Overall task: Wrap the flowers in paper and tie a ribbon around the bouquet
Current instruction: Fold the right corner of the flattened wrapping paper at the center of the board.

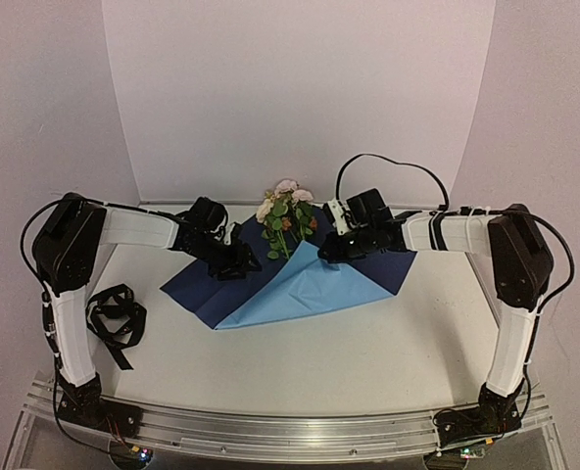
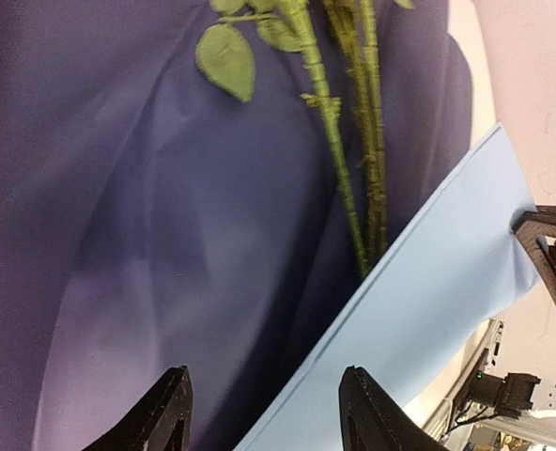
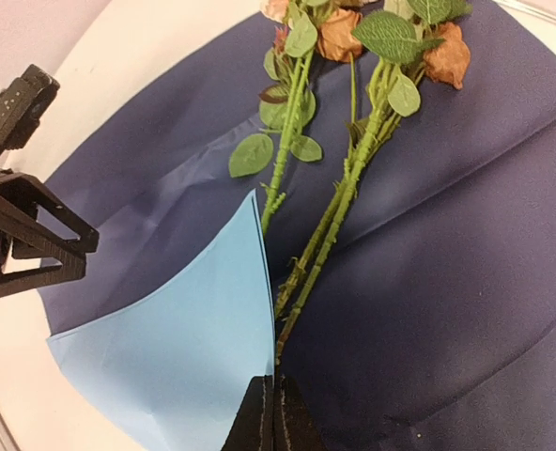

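The paper (image 1: 197,286) lies navy face up at the back middle of the table. Its near right part is folded over, showing a light blue flap (image 1: 300,284). The flowers (image 1: 286,208) lie on the navy face, heads toward the back wall, with the stems (image 3: 353,169) running under the flap's raised edge. My right gripper (image 3: 273,381) is shut on that edge of the light blue flap (image 3: 184,338). My left gripper (image 2: 267,376) hovers open over the paper's left part (image 2: 165,235), holding nothing. The ribbon (image 1: 114,318) lies in a loose black heap at the left.
The white table (image 1: 388,343) ends in a metal rail (image 1: 290,431) at the near edge, where both arm bases are bolted. White walls close in behind and on both sides. The ribbon heap sits beside the left arm's upright link (image 1: 70,333).
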Available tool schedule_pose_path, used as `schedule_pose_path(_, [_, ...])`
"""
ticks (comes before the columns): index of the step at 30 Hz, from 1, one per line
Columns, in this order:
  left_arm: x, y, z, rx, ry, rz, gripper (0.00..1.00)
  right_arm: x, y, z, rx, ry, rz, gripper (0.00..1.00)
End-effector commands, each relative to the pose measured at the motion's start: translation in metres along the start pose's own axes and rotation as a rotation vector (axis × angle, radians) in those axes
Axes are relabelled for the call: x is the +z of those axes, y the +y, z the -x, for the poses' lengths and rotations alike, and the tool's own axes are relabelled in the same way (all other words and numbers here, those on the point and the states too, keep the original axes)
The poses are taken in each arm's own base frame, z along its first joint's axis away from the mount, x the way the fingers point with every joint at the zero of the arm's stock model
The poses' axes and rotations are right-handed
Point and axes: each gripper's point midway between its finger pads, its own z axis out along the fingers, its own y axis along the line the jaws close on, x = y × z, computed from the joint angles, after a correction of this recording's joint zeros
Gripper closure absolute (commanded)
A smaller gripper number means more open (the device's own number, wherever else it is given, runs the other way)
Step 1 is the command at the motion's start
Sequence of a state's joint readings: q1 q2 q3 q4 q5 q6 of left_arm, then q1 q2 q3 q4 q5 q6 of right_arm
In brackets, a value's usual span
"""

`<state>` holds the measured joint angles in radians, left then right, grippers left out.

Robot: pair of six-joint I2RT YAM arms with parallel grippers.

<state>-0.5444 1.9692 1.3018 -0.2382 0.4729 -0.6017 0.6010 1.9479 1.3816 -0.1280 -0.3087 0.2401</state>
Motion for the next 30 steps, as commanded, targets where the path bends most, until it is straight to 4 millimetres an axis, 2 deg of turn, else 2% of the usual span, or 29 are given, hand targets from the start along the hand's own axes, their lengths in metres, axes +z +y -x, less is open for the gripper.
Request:
schedule_pose_path(1, [0.005, 0.025, -0.003, -0.06, 0.027, 0.066, 0.44, -0.001, 0.0, 0.034, 0.004, -0.099, -0.015, 1.0])
schedule_pose_path(5, [0.013, 0.047, -0.02, -0.106, 0.093, 0.085, 0.48, -0.002, 0.002, 0.037, 0.002, -0.111, -0.001, 1.0])
schedule_pose_path(17, [0.016, 0.067, -0.048, -0.121, 0.187, 0.121, 0.6, 0.01, -0.01, 0.04, 0.039, -0.118, -0.037, 1.0])
schedule_pose_path(23, [0.007, 0.07, -0.043, -0.108, 0.188, 0.142, 0.6, 0.026, -0.026, 0.037, 0.09, -0.102, -0.063, 1.0])
schedule_pose_path(27, [0.002, 0.062, -0.03, -0.08, 0.17, 0.153, 0.59, 0.033, -0.03, 0.034, 0.103, -0.093, -0.073, 1.0])
schedule_pose_path(30, [-0.007, 0.05, -0.013, -0.046, 0.143, 0.16, 0.56, 0.034, -0.031, 0.035, 0.108, -0.091, -0.078, 1.0])
